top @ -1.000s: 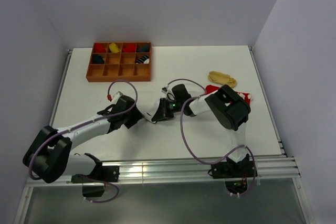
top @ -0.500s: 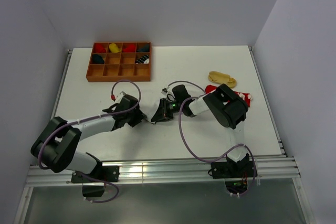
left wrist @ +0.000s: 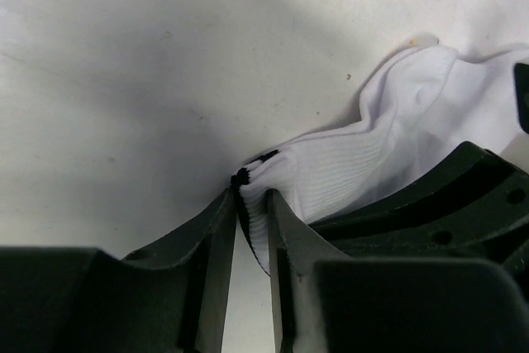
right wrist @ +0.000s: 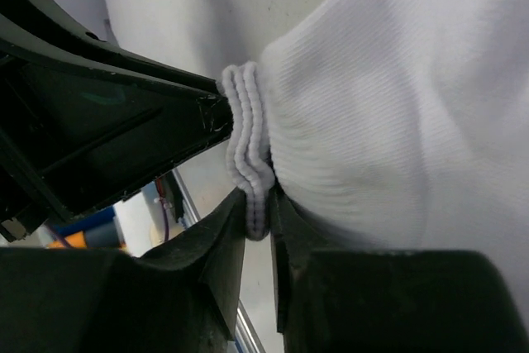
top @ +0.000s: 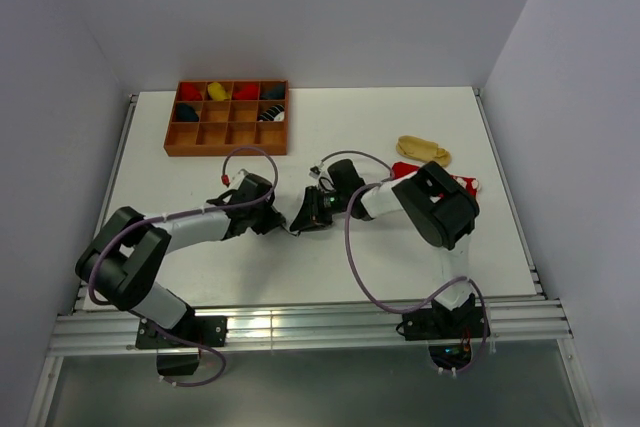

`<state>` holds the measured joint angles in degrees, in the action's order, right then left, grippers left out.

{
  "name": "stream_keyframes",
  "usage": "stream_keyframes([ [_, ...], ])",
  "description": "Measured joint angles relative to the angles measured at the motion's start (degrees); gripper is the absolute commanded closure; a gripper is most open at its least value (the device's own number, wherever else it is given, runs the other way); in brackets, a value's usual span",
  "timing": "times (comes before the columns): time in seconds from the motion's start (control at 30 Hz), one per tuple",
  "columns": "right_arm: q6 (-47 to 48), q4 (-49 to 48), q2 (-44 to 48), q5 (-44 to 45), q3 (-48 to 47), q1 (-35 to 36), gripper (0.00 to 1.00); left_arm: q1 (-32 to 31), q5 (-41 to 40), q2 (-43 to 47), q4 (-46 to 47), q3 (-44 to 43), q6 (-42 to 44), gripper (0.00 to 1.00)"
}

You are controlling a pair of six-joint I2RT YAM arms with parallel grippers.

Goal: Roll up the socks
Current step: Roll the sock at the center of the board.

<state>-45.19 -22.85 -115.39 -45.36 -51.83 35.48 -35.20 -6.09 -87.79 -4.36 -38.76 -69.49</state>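
Observation:
The white sock (top: pixel 299 214) with black cuff stripes sits between both grippers at the table's middle. My left gripper (top: pixel 275 221) is shut on its black-striped edge, seen in the left wrist view (left wrist: pixel 251 204) with the white sock (left wrist: pixel 364 163) bunched ahead. My right gripper (top: pixel 312 212) is shut on a folded ribbed edge of the white sock (right wrist: pixel 397 105), the pinch showing in the right wrist view (right wrist: pixel 258 208). The red sock (top: pixel 468 185) lies partly behind the right arm. The tan-yellow sock (top: pixel 423 151) lies flat beyond it.
A brown wooden compartment tray (top: pixel 228 137) stands at the back left, holding several rolled socks in its far cells. Purple cables loop over both arms. A metal rail (top: pixel 300 322) runs along the near edge.
My left gripper has moved right toward the right gripper, drawing the sock's cuff end closer. The right gripper has barely shifted.

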Motion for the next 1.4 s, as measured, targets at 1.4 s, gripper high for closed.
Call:
stream_keyframes([
  [1.4, 26.2, 10.9, 16.9, 37.6, 4.0, 14.6, 0.76, -4.0, -4.4, -3.9, -5.9, -6.5, 2.5, 0.73],
])
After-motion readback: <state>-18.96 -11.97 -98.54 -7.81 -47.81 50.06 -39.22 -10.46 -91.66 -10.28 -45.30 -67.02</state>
